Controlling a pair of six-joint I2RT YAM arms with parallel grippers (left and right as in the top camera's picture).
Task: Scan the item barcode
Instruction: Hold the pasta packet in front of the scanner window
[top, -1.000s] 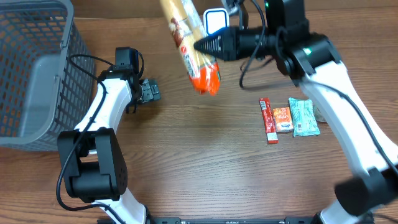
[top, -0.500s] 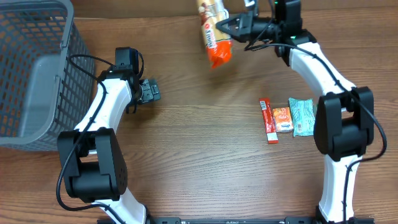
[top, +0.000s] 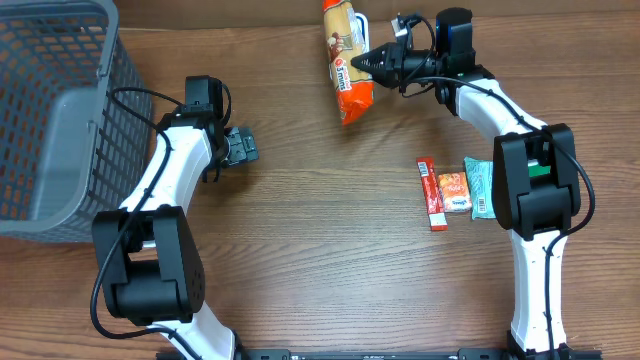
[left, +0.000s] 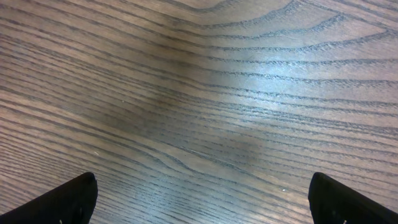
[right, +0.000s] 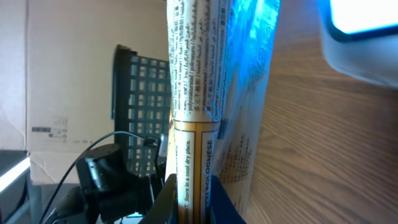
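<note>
The long tan-and-orange snack packet (top: 347, 62) is up in the air over the far edge of the brown wooden bench (top: 320, 260), with its orange end toward the near side. The right fingers (top: 378, 62) are clamped tight across its middle. From overhead the packet shows a small picture and lettering on the orange part that reads "3 mins". The right wrist view gives the packet's back seam instead: rows of fine black print on white, then a gold band with the words "in a cool dry place" along it; the rest is too fine to make out. That view also catches a white scanner with a blue-lit face (right: 367, 25) in its upper right corner, its blue light falling on the packet's shiny wrapping. I cannot pick it out clearly from overhead. Only there, too, does a brown cardboard box (right: 62, 74) with a small label show in the background. On the bench, right of centre, lie a slim red stick packet (top: 431, 194), a small orange packet (top: 454, 192) and a teal packet (top: 489, 188), side by side. Over on the left, the left fingers (top: 240, 147) are spread wide with nothing between them. Their wrist view shows just two black tips in the bottom corners and bare wood grain. A grey plastic basket (top: 60, 110) stands at the far left.
</note>
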